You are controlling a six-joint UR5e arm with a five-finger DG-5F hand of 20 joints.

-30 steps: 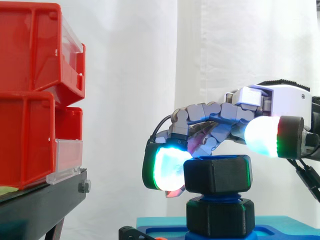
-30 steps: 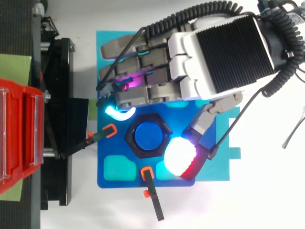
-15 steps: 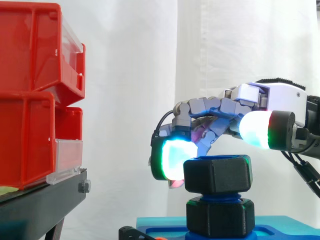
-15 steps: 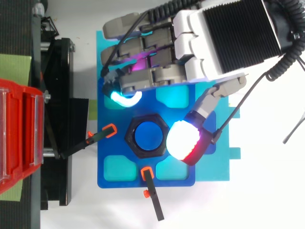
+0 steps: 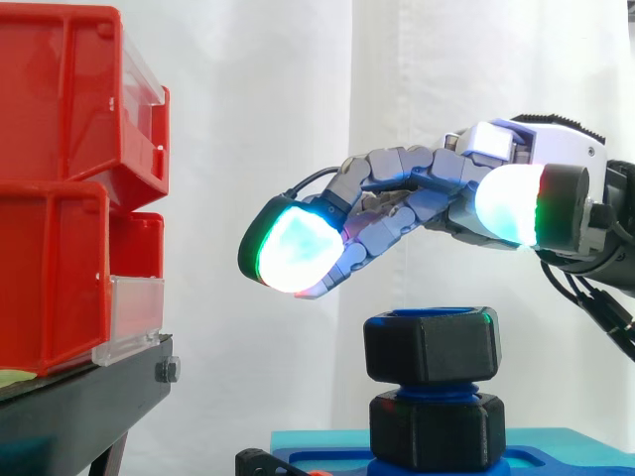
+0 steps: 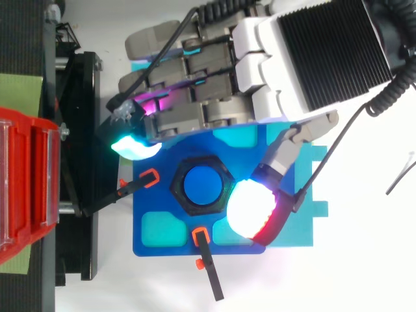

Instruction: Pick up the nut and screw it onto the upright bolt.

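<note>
Presently the hand (image 5: 531, 159) hangs above the fixture with its fingers (image 5: 293, 248) stretched out and loosely spread, the thumb pad (image 5: 511, 203) set well apart from them, nothing held between. From the side, a clear gap separates the lowest finger from the top face of the nut (image 5: 432, 347); no contact. The leading fingertip glows white with a cyan and green rim, and it points left toward the red bins (image 5: 60, 198) on the black stand (image 5: 79, 407). From above, the thumb pad shows white with a red edge and lies just beside the nut's right-hand corner, while the fingers reach past the plate's upper left corner toward the stand. The nut is a black hexagon seated at the top of the upright blue bolt (image 6: 203, 185), whose end face shows inside the nut's bore. A narrow band of blue thread is visible below the nut, between it and a second black hex piece (image 5: 437, 428) at the bolt's foot. The bolt stands at the middle of a dark blue plate (image 6: 153, 250) with teal pockets. Two orange-tipped clamps (image 6: 149, 177) bear on the plate at its left and lower edges. The plate lies on a teal board on a white worktop (image 6: 351, 273).
</note>
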